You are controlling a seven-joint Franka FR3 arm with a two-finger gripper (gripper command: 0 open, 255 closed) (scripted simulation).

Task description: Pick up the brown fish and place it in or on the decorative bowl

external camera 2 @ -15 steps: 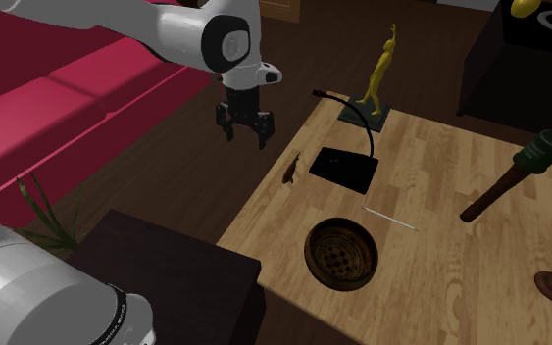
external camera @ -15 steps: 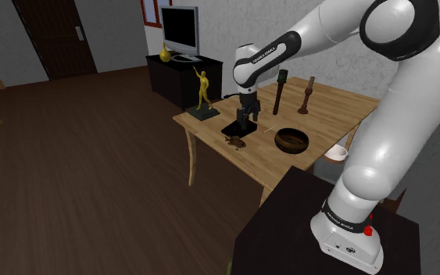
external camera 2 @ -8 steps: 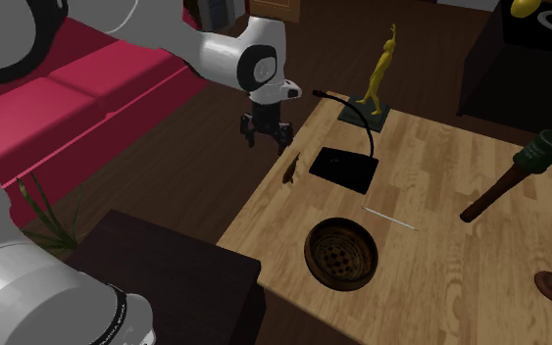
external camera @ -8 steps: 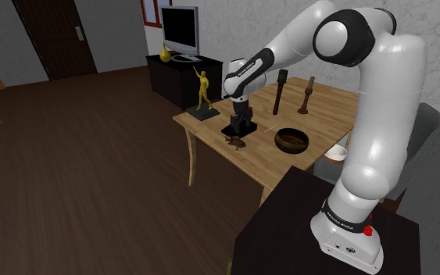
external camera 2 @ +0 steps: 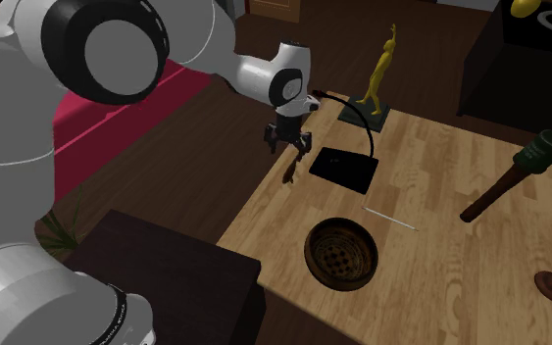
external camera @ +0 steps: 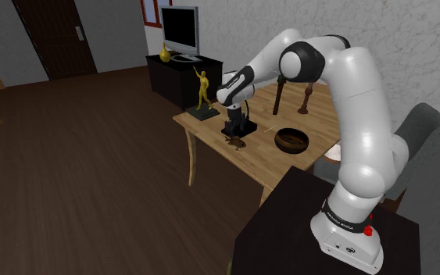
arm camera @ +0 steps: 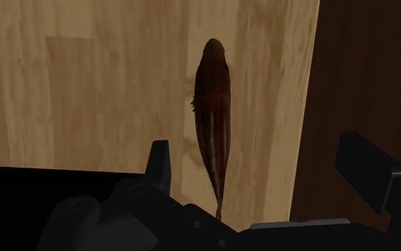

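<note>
The brown fish (external camera 2: pixel 289 171) lies flat on the wooden table (external camera 2: pixel 440 255), close to the table's edge and just beside a flat black pad (external camera 2: pixel 342 169). The all-black gripper (external camera 2: pixel 288 147) hangs directly above it, pointing down. In the wrist view the gripper (arm camera: pixel 261 167) has its fingers (arm camera: pixel 161 162) spread wide and is holding nothing. The fish (arm camera: pixel 213 107) stretches lengthwise between them, nearer one finger than the other, and touches neither. The decorative bowl (external camera 2: pixel 310 255) is dark brown and round. It sits upright on the same table, apart from the fish and further in from that edge, and its latticed bottom is bare. A thin white stick (external camera 2: pixel 389 218) lies between bowl and pad, and a golden figurine (external camera 2: pixel 376 73) stands beyond the pad.
</note>
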